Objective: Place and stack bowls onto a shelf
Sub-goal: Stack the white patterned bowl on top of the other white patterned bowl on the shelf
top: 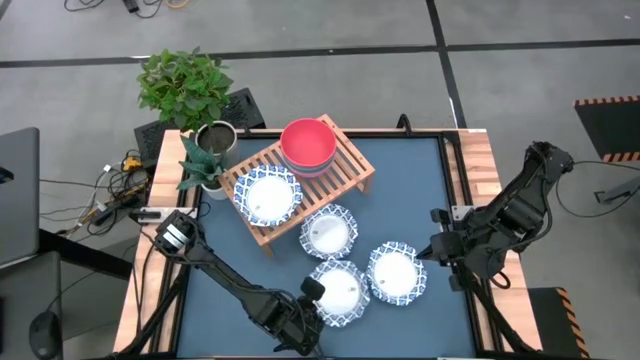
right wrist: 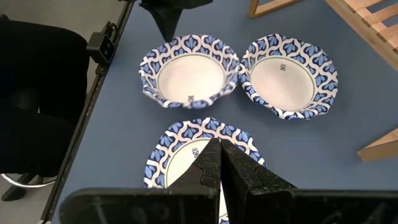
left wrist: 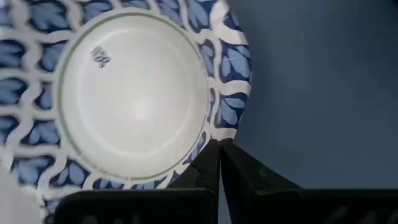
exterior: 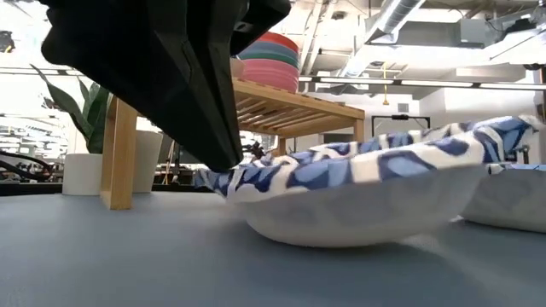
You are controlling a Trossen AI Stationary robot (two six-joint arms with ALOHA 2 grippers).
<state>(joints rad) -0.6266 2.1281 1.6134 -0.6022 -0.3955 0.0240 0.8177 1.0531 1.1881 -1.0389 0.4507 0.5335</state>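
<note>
Three shallow white dishes with blue patterned rims rest on the dark blue table: one near the shelf (top: 328, 232), one at the near edge (top: 340, 290), tipped with its left rim low, and one to its right (top: 397, 272). A fourth dish (top: 268, 195) lies on the wooden slat shelf (top: 350, 172), beside a stack of red and pink bowls (top: 308, 145). My left gripper (top: 312, 290), shut, is at the near dish's left rim. My right gripper (top: 437, 247), shut, hangs well above the right dish's right edge (right wrist: 199, 146), not touching it. My left gripper (left wrist: 219, 146) comes slanting down from above, and its shut fingertips (exterior: 229, 158) meet the near dish's patterned rim (left wrist: 202, 142) at its left edge (exterior: 217, 179). The dish rests on the table. Whether the rim lies between the fingers cannot be told.
A metal plant pot (top: 215, 138) and leafy plants (top: 185, 85) stand at the table's far left corner, beside the shelf. Wooden side rails (top: 480, 170) edge the table. Bare tabletop lies at the far right (top: 410, 180) and the near left (top: 215, 290).
</note>
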